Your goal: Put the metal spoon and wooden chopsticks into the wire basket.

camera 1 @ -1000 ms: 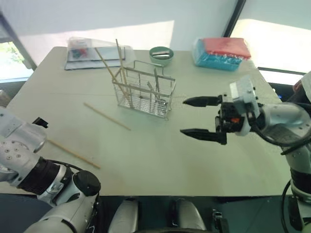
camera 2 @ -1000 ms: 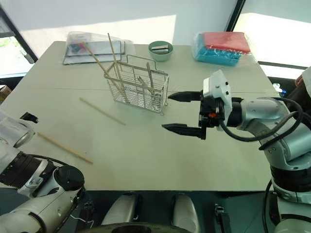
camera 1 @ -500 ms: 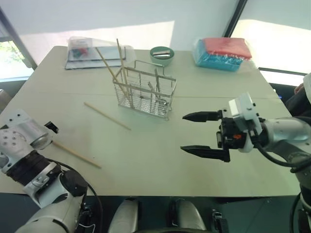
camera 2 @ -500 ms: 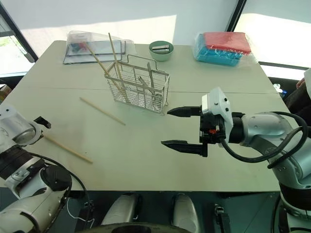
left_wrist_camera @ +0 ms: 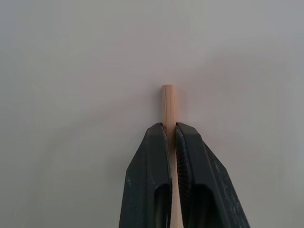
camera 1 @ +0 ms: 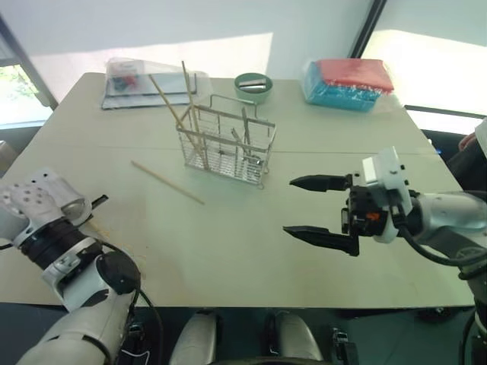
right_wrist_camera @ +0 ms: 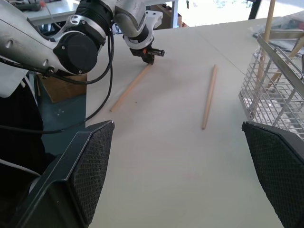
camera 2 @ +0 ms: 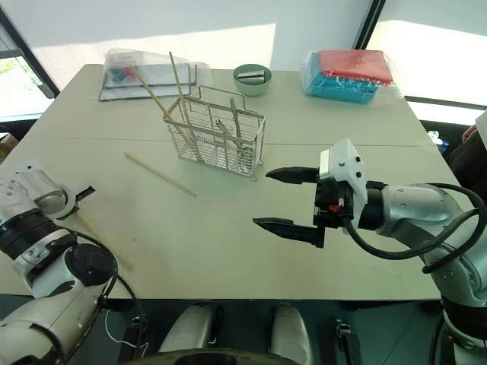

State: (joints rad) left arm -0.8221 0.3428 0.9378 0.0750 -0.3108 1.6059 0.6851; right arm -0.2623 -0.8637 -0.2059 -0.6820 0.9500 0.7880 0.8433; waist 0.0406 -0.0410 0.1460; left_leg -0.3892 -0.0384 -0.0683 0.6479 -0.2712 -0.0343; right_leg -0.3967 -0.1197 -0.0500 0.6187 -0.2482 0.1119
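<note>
The wire basket (camera 1: 225,146) stands at mid-table with wooden chopsticks (camera 1: 185,97) leaning in it. A slim metal handle (camera 1: 245,128) also rises from the basket; I cannot tell whether it belongs to the metal spoon. One chopstick (camera 1: 167,182) lies loose on the table left of the basket. My left gripper (left_wrist_camera: 169,130) is shut on the end of another chopstick (right_wrist_camera: 130,87), which lies near the table's front left corner. In the head views the left gripper (camera 2: 85,192) sits low over the table there. My right gripper (camera 1: 289,206) hovers open and empty to the right of the basket.
A pale-green bowl (camera 1: 252,84) sits behind the basket. A red and blue packet (camera 1: 348,82) lies at the back right. A clear plastic pack (camera 1: 144,79) lies at the back left. Bare table (camera 1: 228,243) stretches between the two grippers.
My left gripper came down onto the near-left chopstick and went from open to shut on its end. The right gripper stayed open and hardly moved.
</note>
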